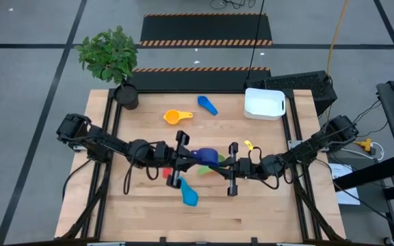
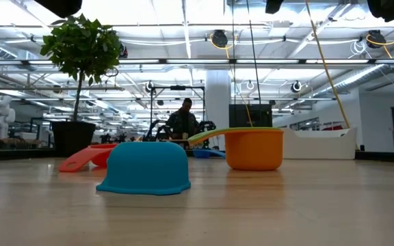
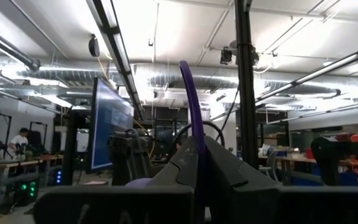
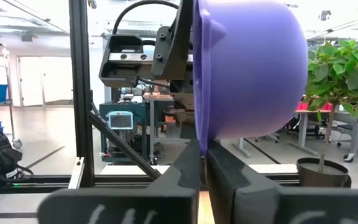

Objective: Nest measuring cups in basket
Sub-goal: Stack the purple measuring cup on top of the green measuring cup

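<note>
Navy measuring cup (image 4: 247, 68), pinched by the right gripper (image 4: 202, 163) at its rim: smooth plastic with a soft sheen. Gripper fingers (image 4: 182, 180): matt dark plastic, faintly textured. Table (image 1: 265, 212) beneath both grippers: pale wood boards, visible grain, satin finish. Light blue cup (image 2: 148, 167) below the left gripper (image 1: 181, 161): matt moulded plastic. Orange cup (image 2: 254, 148) and white basket (image 1: 264, 104) beyond: smooth plastic, slight gloss.
</note>
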Robot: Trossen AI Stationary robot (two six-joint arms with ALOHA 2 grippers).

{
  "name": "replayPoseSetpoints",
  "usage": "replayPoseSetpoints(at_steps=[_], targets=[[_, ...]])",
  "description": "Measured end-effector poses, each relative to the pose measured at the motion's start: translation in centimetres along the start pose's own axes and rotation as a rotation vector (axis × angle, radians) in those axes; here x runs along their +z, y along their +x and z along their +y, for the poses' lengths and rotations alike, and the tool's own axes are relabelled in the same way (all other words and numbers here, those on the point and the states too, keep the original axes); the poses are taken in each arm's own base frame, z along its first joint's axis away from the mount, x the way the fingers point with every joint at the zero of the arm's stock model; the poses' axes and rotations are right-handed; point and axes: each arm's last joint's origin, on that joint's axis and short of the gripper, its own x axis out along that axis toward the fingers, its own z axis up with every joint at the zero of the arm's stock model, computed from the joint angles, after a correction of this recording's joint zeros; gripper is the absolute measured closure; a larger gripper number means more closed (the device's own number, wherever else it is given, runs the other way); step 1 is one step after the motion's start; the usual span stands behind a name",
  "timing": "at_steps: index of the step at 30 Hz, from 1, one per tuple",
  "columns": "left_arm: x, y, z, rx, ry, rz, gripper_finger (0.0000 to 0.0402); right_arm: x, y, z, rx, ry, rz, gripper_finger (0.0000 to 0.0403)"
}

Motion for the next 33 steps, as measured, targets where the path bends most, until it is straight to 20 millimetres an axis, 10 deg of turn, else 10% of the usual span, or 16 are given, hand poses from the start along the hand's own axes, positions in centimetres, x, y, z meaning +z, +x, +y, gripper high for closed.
replayPoseSetpoints(at_steps=[15,33], targets=[[0.5,0.0,0.9,0.045,-0.019,0.122,0.0217,2.2,-1.4,-0.2,0.025,0.004,0.079,0.0402],[4.6,-2.8,3.4,0.157,-0.222,0.536,0.0204,3.3,-4.9,-1.9,0.083,0.140,0.443,0.0403]])
